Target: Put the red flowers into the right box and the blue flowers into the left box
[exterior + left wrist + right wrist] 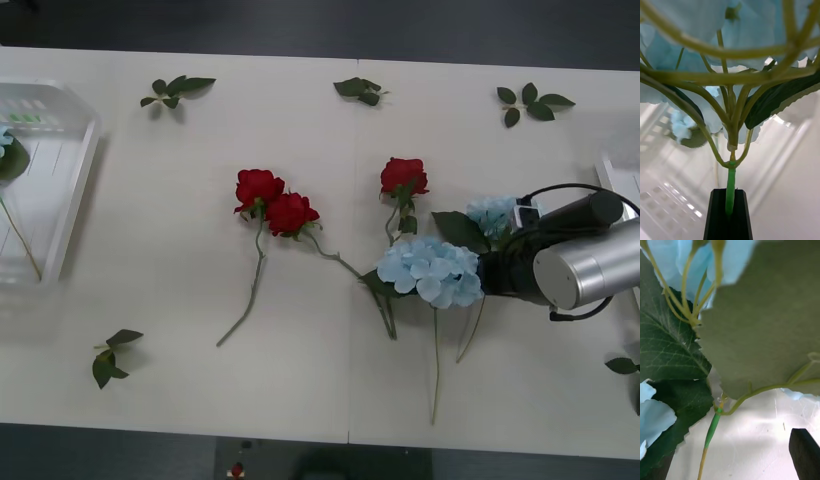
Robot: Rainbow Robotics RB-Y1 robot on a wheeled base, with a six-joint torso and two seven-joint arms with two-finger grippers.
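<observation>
Right gripper (487, 272), fingers apart, among blue flowers (432, 270); left fingers (729, 217) clamped on a green stem.

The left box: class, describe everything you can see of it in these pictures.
The left box is a shallow tray of translucent white plastic with a raised rim, rounded corners and a ribbed floor. It lies flat on the table at its left end, partly cut off. Over it is a blue flower, its stem gripped by the left end effector.

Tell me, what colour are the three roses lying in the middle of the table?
Deep red roses, best seen in the front view.
</observation>
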